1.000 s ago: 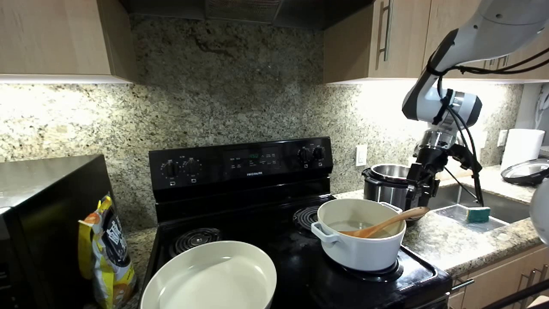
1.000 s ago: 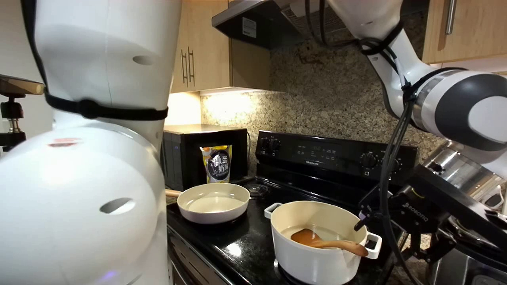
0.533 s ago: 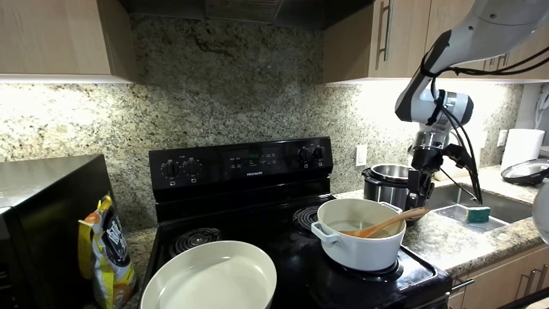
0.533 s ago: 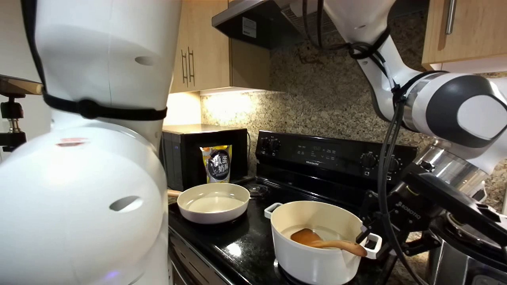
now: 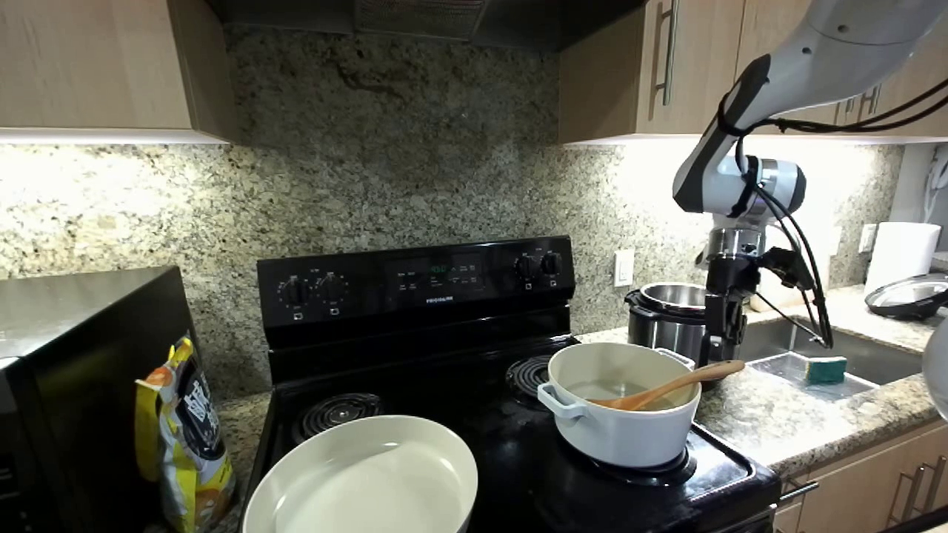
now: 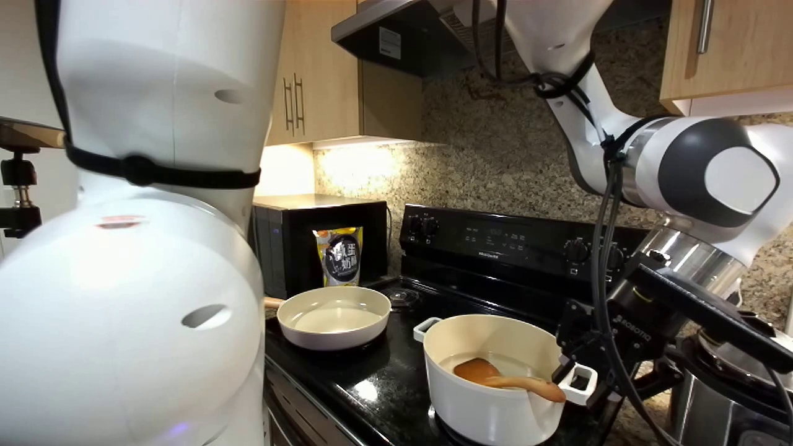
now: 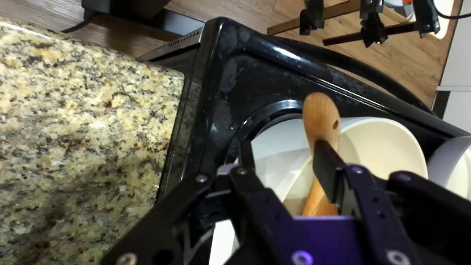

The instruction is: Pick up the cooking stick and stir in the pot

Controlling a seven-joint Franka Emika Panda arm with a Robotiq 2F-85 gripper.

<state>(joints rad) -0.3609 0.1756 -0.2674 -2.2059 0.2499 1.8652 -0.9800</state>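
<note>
The cooking stick [image 5: 681,381] is a light-brown wooden spoon leaning in the white pot [image 5: 629,437], its head in the liquid and its handle over the rim. An exterior view shows the stick [image 6: 526,384] crossing the rim of the pot [image 6: 483,409] beside a side handle. In the wrist view my gripper [image 7: 285,149] has its jaws partly apart, with nothing clamped between them. One finger [image 7: 327,173] overlaps the handle of the stick [image 7: 320,110]; whether it touches cannot be told. The pot's outer wall [image 7: 281,138] shows through the gap. The gripper [image 5: 722,352] hangs low at the pot's sink side.
A wide cream pan [image 5: 370,474] occupies the front of the black stove [image 5: 533,474]. A steel pot [image 5: 670,326] stands close behind the gripper. Granite counter [image 7: 88,140] adjoins the stove, with a sink [image 5: 874,366] and sponge [image 5: 826,370] farther along. A snack bag [image 6: 341,257] leans by the microwave.
The gripper has moved toward the pot and slightly lower, and its jaws have drawn closer together. The stick's handle end has shifted slightly on the rim.
</note>
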